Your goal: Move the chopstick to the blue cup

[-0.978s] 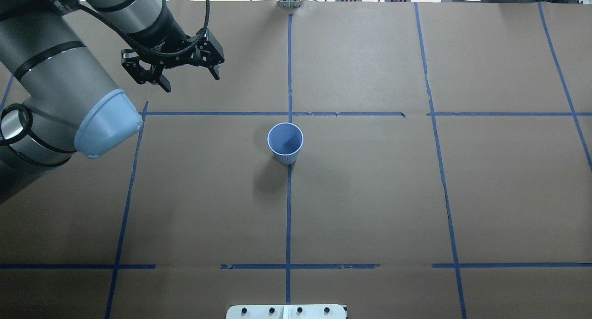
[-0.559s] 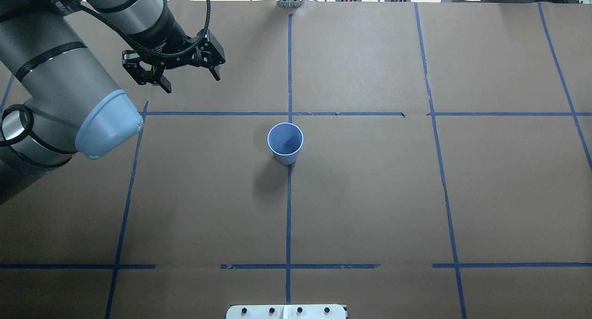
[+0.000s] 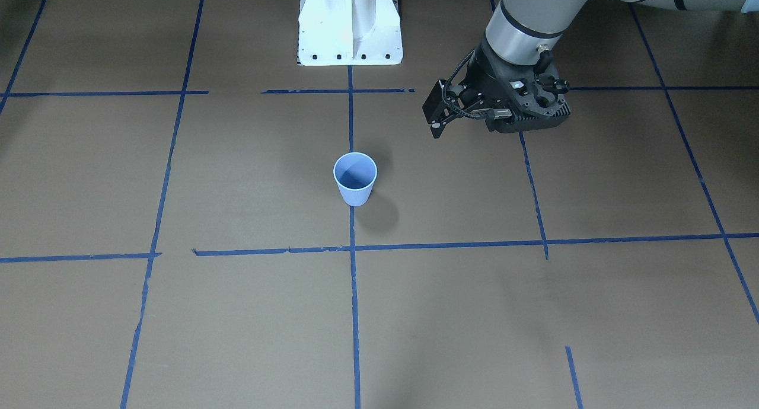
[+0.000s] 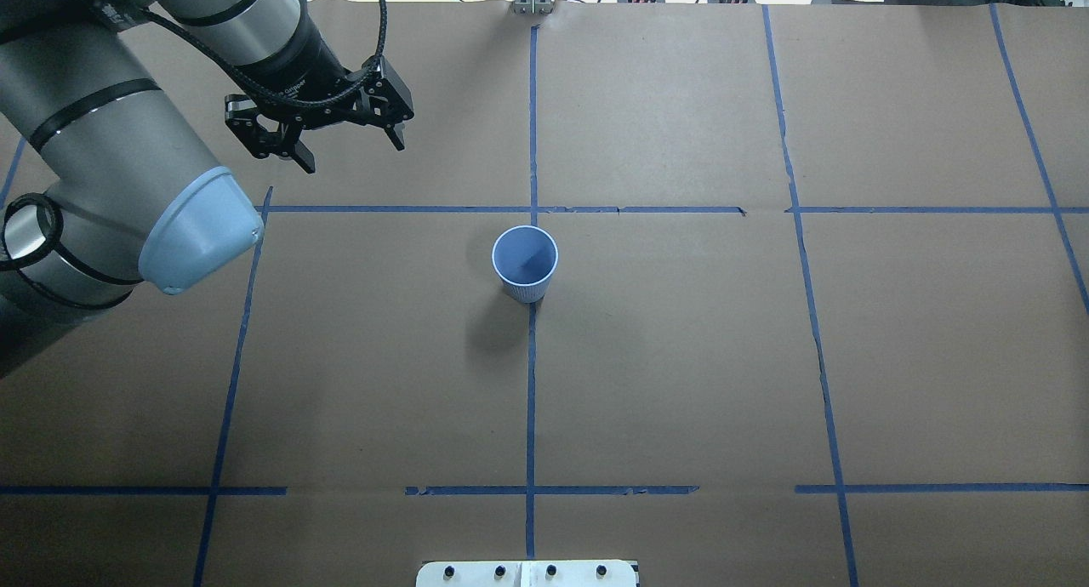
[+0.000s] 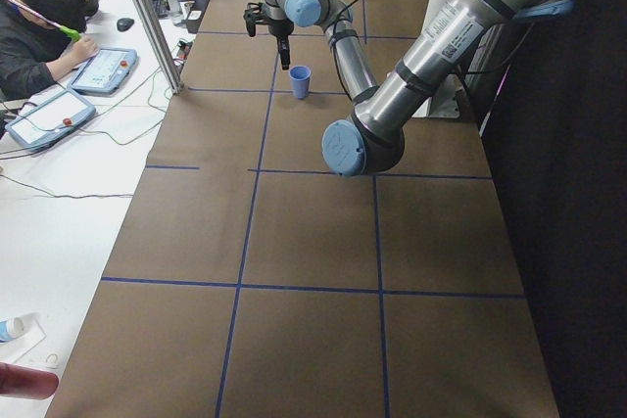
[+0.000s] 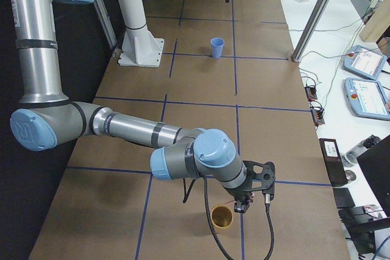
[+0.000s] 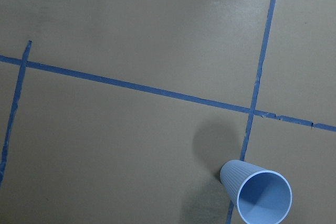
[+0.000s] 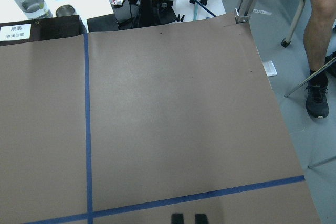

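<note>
Left gripper (image 4: pixel 351 155) hangs spread and empty, barely shifted since a second ago. Blue cup (image 4: pixel 525 262) stands upright on the middle tape line (image 4: pixel 530 383), unmoved. Right gripper (image 8: pixel 189 217): fingertips close together, grip unclear. I cannot tell where the chopstick is. Label (image 8: pixel 17 31) is unreadable.

Blue tape lines (image 4: pixel 530 400) cross the brown-papered table (image 4: pixel 681 357); a white bench (image 5: pixel 59 203) alongside holds what may be tablets (image 5: pixel 103 69).

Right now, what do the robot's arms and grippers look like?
The left arm and right arm are silver-grey tubes with black bands and pale blue joint caps. The left gripper is black with a looped black cable; the right gripper likewise.
</note>
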